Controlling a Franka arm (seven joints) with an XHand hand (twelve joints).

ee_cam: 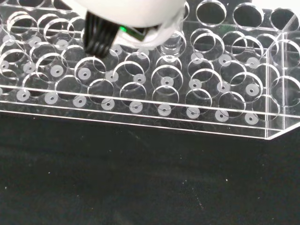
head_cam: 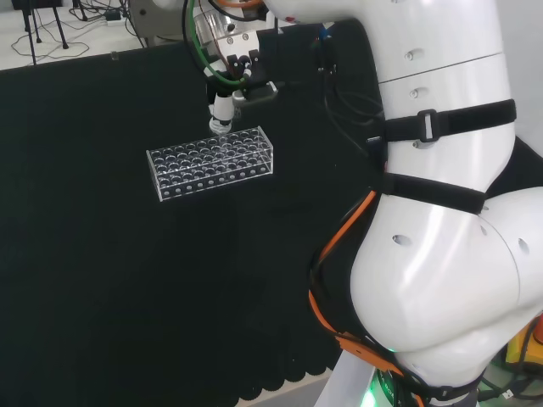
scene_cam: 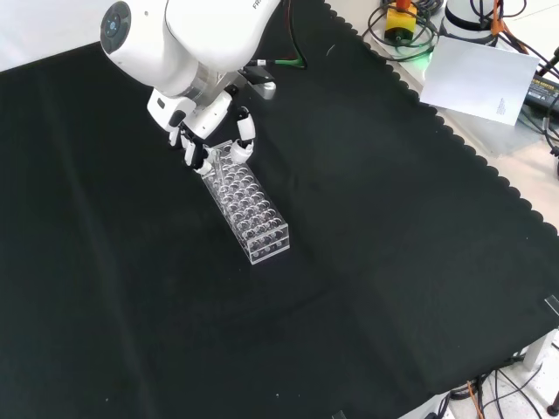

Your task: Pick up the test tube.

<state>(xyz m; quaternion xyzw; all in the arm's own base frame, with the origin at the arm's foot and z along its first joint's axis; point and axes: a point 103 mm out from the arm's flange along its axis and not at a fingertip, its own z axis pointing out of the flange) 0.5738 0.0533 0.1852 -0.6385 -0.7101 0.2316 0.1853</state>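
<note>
A clear plastic test tube rack (head_cam: 212, 163) with several rows of holes lies on the black cloth (head_cam: 102, 280). In the front view the rack (scene_cam: 251, 209) runs away from the camera and the hand (scene_cam: 206, 131) hovers over its far end. The fingers (scene_cam: 189, 150) and the thumb (scene_cam: 245, 131) point down with a small gap between them, above the rack's end. In the head view the hand (head_cam: 222, 108) hangs just above the rack's back edge. The wrist view looks into the rack (ee_cam: 197, 89), and a faint clear tube shape (ee_cam: 171, 43) stands in one hole under the hand (ee_cam: 126, 14); I cannot tell more of it.
The arm's big white links (head_cam: 441, 220) stand at the right of the head view. The cloth's scalloped edge (scene_cam: 489, 166), a sheet of paper (scene_cam: 476, 78) and cables lie to the right in the front view. Bare cloth surrounds the rack.
</note>
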